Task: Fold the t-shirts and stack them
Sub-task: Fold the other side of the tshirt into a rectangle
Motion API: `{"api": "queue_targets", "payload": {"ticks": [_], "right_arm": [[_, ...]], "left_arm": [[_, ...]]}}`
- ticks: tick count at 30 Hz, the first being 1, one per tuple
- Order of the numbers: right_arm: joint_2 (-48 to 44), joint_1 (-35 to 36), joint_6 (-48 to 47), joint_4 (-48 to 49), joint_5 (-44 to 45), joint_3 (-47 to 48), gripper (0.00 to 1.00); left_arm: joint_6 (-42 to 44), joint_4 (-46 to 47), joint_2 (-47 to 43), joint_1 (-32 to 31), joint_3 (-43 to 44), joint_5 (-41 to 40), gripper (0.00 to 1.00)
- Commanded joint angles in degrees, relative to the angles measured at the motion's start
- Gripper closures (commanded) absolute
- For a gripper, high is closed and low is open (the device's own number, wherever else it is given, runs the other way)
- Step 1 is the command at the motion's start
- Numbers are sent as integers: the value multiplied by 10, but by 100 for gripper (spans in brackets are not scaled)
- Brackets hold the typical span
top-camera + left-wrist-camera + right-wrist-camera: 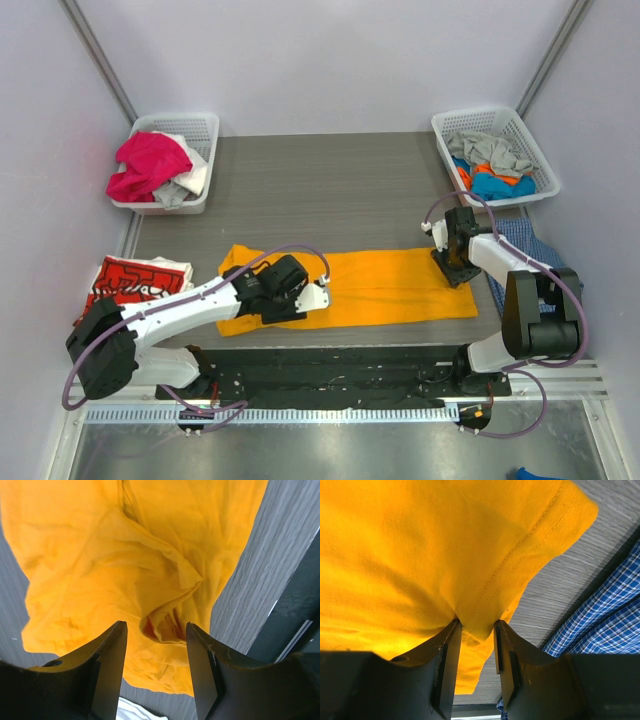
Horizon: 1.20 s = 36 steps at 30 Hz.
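The bright orange-yellow t-shirt lies as a long band across the table's near middle. My left gripper is over its crumpled left end, jaws open and apart, with bunched orange cloth between and below the fingertips. My right gripper is at the shirt's right end, its jaws part open around a fold of the hemmed edge. A red t-shirt with white lettering lies folded at the table's left edge.
A white basket with pink and white clothes stands at the back left. Another white basket with grey, blue and orange clothes stands at the back right. A blue checked cloth lies by the right arm and shows in the right wrist view.
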Motion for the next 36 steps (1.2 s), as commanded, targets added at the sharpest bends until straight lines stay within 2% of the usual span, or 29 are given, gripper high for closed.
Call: {"api": "queue_targets", "payload": {"ticks": [1, 13, 20, 25, 34, 36], "right_arm": [[11, -1, 1, 6, -1, -6, 59], [10, 1, 5, 10, -6, -17, 59], [2, 0, 4, 11, -5, -24, 59], [1, -1, 5, 11, -6, -27, 59], [-2, 0, 5, 11, -6, -28, 59], [0, -1, 5, 11, -7, -28, 59]], "left_arm": [[-2, 34, -22, 0, -33, -40, 44], [-7, 29, -56, 3, -72, -41, 42], [-8, 34, -49, 4, -87, -37, 44], [-7, 34, -47, 4, -92, -35, 49], [-12, 26, -43, 4, -107, -18, 80], [-13, 21, -42, 5, -106, -14, 93]]}}
